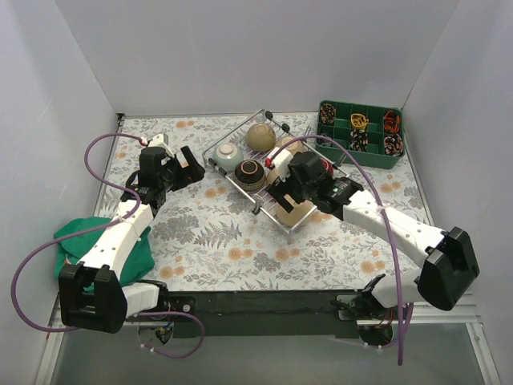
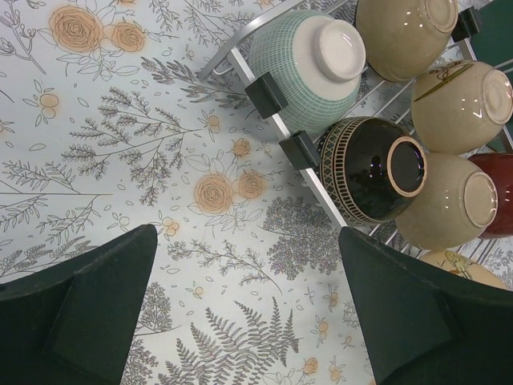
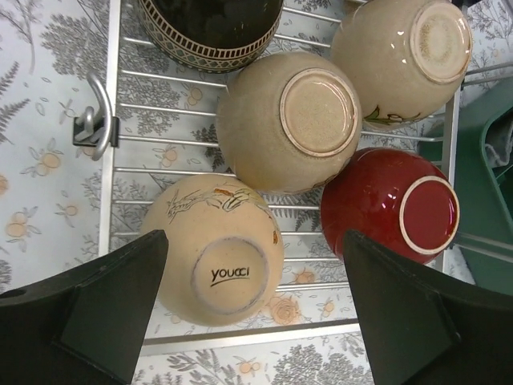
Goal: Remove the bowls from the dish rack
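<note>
Green compartmented tray just beside dish rack; green cloth near-left.

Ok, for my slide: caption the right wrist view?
Open right fingers above the upside-down youcci bowl and red bowl on the rack.

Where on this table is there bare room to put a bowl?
Free: flowered table between the left arm and right arm, nearer than the dish rack; the far-left corner beyond the left jaws. Crowded: the rack, packed with bowls, and the gap to the green tray.
</note>
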### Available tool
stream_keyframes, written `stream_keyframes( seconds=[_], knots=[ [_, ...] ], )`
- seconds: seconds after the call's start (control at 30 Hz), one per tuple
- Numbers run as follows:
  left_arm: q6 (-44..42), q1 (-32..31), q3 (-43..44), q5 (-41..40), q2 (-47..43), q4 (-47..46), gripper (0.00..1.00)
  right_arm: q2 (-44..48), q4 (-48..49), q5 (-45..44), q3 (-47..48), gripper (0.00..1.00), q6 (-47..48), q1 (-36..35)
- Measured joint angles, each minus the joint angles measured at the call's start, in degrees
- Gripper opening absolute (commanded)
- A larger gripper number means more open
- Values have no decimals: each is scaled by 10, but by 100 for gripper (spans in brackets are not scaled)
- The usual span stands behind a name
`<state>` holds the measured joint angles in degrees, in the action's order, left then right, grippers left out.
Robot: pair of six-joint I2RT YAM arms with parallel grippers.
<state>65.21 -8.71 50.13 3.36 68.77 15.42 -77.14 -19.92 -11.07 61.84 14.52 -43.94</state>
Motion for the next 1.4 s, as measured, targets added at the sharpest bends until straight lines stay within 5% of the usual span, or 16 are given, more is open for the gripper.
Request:
stream_keyframes(
  seconds=[0.57, 1.4],
  knots=[
    [-5, 0, -1, -15, 0, 0, 98, -133, 86, -29, 45, 99, 140, -8],
    [-5, 19, -1, -14, 0, 0, 98, -242, 184, -125, 46, 99, 190, -26]
  ],
)
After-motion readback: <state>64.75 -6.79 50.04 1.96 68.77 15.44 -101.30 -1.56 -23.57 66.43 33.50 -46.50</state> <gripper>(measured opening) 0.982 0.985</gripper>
